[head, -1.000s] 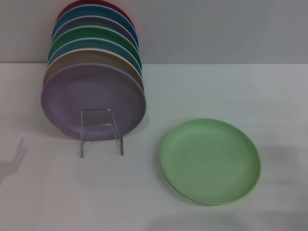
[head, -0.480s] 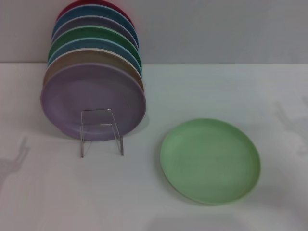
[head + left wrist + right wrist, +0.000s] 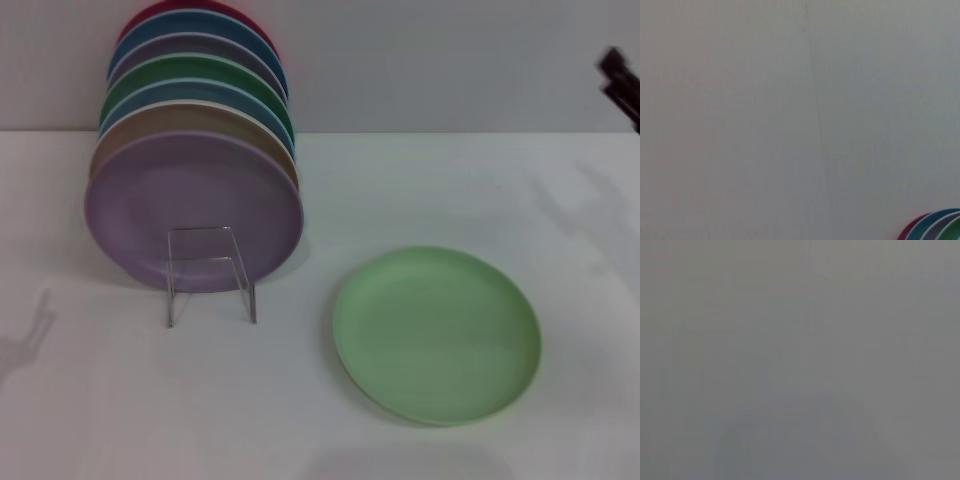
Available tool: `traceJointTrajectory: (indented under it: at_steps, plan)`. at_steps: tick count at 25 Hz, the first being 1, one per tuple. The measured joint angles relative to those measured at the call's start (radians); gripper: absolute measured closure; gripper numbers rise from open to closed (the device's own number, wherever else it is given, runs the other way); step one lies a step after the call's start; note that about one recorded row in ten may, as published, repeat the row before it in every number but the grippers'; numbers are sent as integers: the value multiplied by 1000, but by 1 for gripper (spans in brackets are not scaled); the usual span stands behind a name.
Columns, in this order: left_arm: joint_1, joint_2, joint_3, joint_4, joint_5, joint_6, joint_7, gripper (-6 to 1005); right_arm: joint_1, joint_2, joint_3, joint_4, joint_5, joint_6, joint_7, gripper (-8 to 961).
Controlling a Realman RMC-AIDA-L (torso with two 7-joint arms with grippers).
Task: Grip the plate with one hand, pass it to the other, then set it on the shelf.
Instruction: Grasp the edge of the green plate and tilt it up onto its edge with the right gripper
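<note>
The light mint-green plate [image 3: 437, 335] lies flat on the white table, right of centre in the head view. The shelf [image 3: 211, 272], a small metal wire rack with a thin upright front frame, stands to its left. My right gripper [image 3: 618, 78] shows only as two black fingertips at the upper right edge, held apart, high above and behind the plate and touching nothing. My left gripper is out of view; only its shadow [image 3: 28, 340] falls on the table at the far left. The right wrist view shows nothing but plain grey.
Several coloured plates stand upright in a row on the rack, a lilac plate [image 3: 190, 195] in front and a darker green plate [image 3: 215, 72] farther back. Their rims [image 3: 935, 227] show at a corner of the left wrist view. A grey wall [image 3: 450, 60] closes the back.
The right gripper's black fingertips have come into view at the upper right edge. Its shadow on the table has shifted. The plate and rack have not moved.
</note>
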Motion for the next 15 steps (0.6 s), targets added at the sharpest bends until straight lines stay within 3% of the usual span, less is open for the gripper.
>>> traceJointTrajectory:
  at_steps: [1, 2, 3, 5, 7, 11, 15]
  plan:
    - [-1, 0, 0, 0, 0, -1, -1, 136, -29, -9, -57, 134, -59, -129, 114, 130]
    - [-2, 0, 0, 0, 0, -3, -1, 136, -71, -37, -148, 395, -237, -351, 395, 132]
    - [-5, 0, 0, 0, 0, -4, -1, 136, -71, -37, -148, 395, -237, -351, 395, 133]
    - [-11, 0, 0, 0, 0, -6, -1, 136, -85, -56, -184, 574, -485, -483, 707, 136]
    - [-17, 0, 0, 0, 2, -7, -1, 136, -77, -56, -180, 690, -808, -530, 1027, 139]
    - [-30, 0, 0, 0, 0, -8, -1, 137, -6, -41, -118, 770, -1342, -374, 1595, 145]
    - [-43, 0, 0, 1, 2, -8, 5, 137, 79, -43, -42, 748, -1571, -26, 1862, 150]
